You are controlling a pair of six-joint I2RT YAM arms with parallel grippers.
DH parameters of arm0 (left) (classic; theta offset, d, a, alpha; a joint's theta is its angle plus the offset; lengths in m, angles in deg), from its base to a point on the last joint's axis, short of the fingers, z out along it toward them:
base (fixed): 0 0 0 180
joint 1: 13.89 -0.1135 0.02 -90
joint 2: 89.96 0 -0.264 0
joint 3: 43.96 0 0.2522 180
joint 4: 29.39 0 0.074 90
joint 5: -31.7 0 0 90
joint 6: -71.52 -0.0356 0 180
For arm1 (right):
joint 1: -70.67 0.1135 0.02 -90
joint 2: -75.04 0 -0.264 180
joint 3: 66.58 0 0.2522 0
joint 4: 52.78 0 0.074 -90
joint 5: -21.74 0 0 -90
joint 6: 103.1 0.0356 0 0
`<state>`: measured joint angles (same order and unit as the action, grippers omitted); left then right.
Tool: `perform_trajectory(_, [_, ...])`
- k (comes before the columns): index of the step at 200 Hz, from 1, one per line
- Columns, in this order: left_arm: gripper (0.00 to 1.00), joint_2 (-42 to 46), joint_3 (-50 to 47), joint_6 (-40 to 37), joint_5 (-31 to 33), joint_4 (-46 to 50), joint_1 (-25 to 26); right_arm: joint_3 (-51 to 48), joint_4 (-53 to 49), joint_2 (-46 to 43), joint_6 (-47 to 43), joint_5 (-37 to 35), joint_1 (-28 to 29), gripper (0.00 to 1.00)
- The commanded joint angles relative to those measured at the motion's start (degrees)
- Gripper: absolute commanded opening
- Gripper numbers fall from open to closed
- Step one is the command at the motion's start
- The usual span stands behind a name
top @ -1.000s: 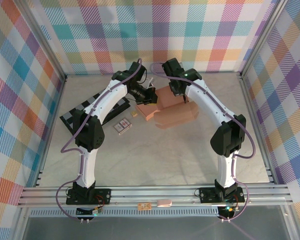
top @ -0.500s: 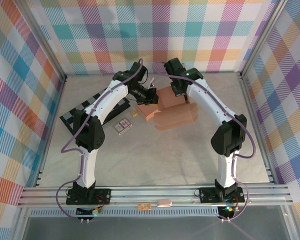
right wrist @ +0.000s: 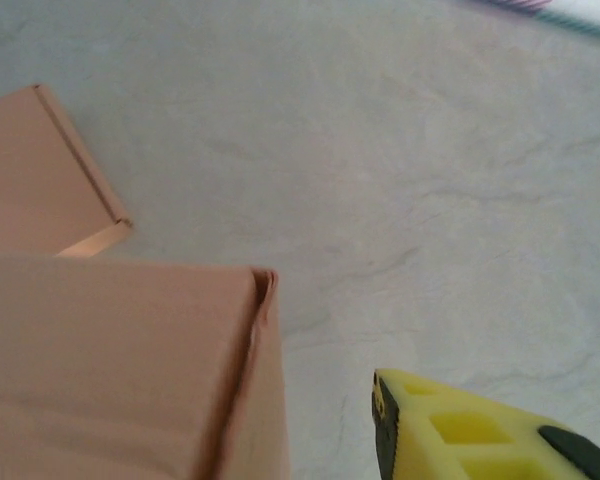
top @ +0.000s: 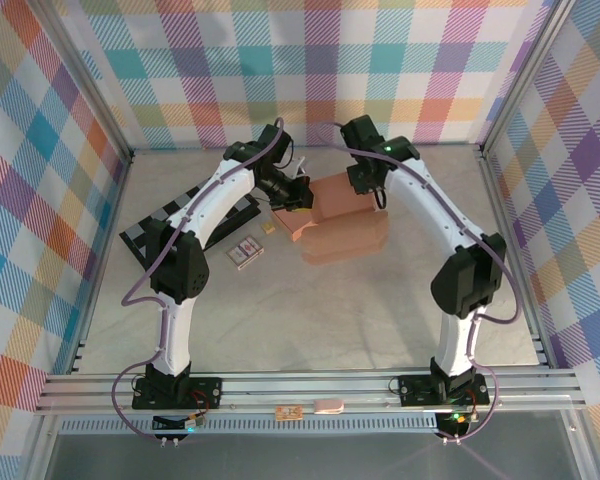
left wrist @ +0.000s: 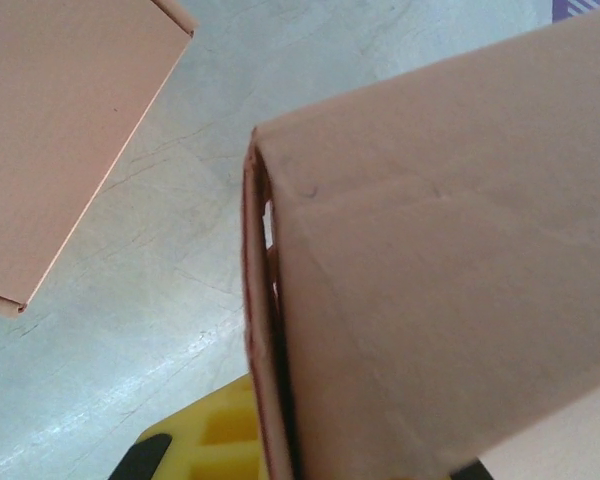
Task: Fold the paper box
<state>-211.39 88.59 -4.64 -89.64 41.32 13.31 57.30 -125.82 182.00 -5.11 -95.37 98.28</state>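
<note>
Right arm [top: 425,205] has swung off the pink cardboard box [top: 345,235], jaws apart; my bent left arm [top: 212,205] keeps jaws clamped on its wall.

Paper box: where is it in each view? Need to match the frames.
Top external: paper box at centre, between the two arms.
Left wrist: box close up, right half.
Right wrist: box at lower left.
Shared landmark: the grey marbled table under the box.
</note>
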Motion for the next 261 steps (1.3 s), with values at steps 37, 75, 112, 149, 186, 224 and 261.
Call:
perform_trajectory(37, [0.0, 1.62, 2.29, -0.34, -1.11, 1.23, 0.05, -7.83, 1.21, -5.99, 1.77, 8.74, -1.68, 0.27])
perform_trajectory(75, [0.0, 1.8, 2.24, -0.34, -0.97, 1.41, 0.05, -7.39, 0.47, -4.86, 1.76, 4.18, -1.56, 0.17])
perform_trajectory(112, [0.0, 1.7, 2.4, 0.34, -0.47, 1.63, 0.29, -3.12, -4.12, -0.6, 0.42, -9.0, 1.24, 0.03])
perform_trajectory(149, [0.0, 1.12, 3.78, 0.61, -0.06, 2.56, 0.64, -2.64, -4.48, 0.46, -0.1, -18.0, 3.5, 0.0])
perform_trajectory(186, [0.0, 0.95, 4.16, 0.83, 0.04, 2.82, 0.7, -2.16, -2.76, 0.41, -2.93, -17.39, 3.68, 0.17])
perform_trajectory(224, [0.0, 0.59, 4.85, 0.71, 0.27, 3.17, 0.75, -1.33, -4.21, 1.32, -2.59, -17.05, 3.67, 0.21])
perform_trajectory(261, [0.0, 0.4, 4.91, 0.69, 0.28, 3.07, 0.73, -1.5, -4.68, 1.92, -1.68, -17.89, 3.62, 0.18])
